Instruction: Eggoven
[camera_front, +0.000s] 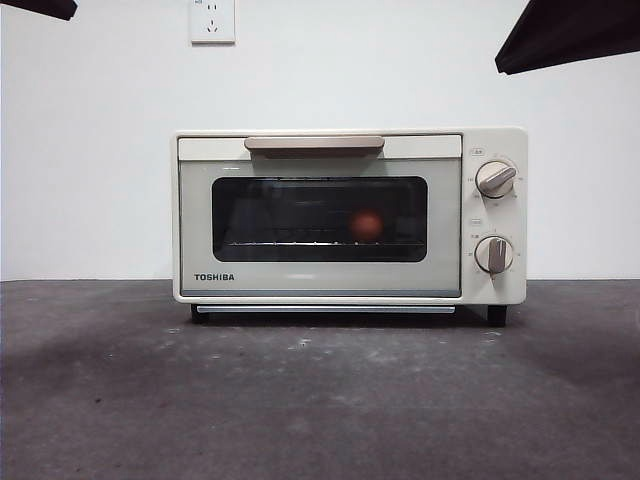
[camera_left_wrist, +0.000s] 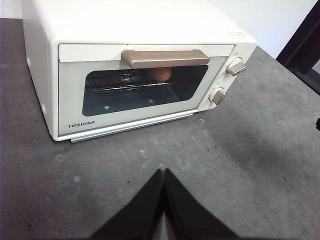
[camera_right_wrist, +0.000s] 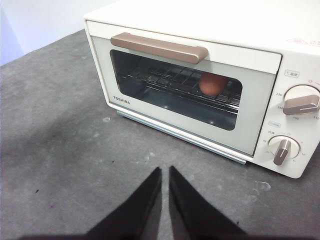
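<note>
The desk (camera_front: 320, 400) is a dark grey, matte surface filling the lower part of the frame in the front view, marked with pale scuffs and small specks. Directly on it, at the centre of the frame, stands the cream toaster oven (camera_front: 350, 215) on short dark feet, its door closed.
</note>
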